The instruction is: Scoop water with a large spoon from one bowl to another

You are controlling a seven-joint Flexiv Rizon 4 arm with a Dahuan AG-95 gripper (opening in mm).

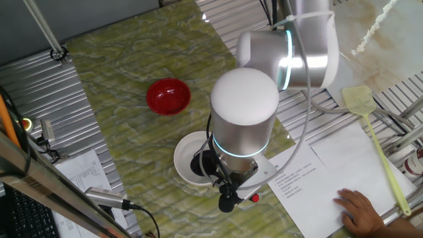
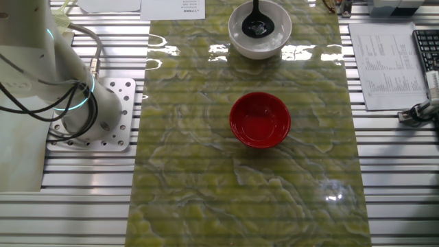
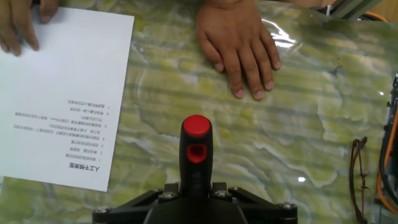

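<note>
The white bowl stands near the table's edge, under the arm. The large spoon's black cup rests inside this bowl, in the water. Its straight handle runs out over the bowl's rim and ends in a red tip. My gripper is shut on the handle, well above the table. The small red bowl sits apart, toward the middle of the table. The arm hides part of the white bowl in one fixed view.
A person's hand lies flat on the table beyond the spoon's tip, and another hand rests on a printed sheet. A yellow-green fly swatter lies beside the paper. The robot base is bolted beside the mat.
</note>
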